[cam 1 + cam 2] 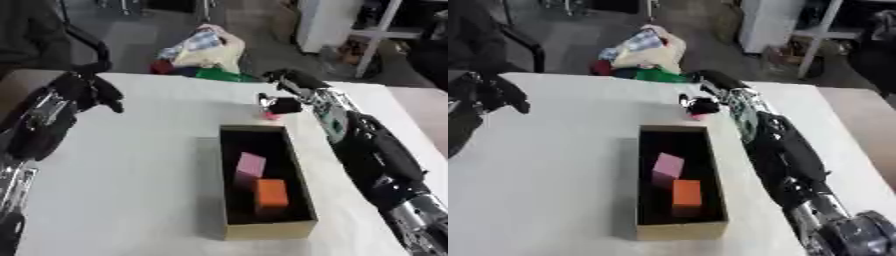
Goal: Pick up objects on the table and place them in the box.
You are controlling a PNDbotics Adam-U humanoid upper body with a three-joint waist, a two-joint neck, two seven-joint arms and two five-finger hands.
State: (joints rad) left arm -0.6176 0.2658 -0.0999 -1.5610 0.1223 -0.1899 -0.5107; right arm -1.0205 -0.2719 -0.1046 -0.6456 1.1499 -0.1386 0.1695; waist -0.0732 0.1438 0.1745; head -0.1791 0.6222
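A shallow tan box (303, 190) with a dark inside lies on the white table (140, 175). A pink block (251, 165) and an orange block (272, 193) lie in it. Just past the box's far rim, my right hand (282, 105) has its fingers open near a small red-pink thing (271, 115), most of it hidden by the fingers. My right arm (367, 145) runs along the box's right side. My left hand (94, 93) hangs over the table's far left edge, fingers curled, holding nothing.
A heap of cloth and bags (203, 52) lies on the floor beyond the table's far edge. A dark chair (52, 40) stands at the upper left. White shelving (350, 30) stands at the back right.
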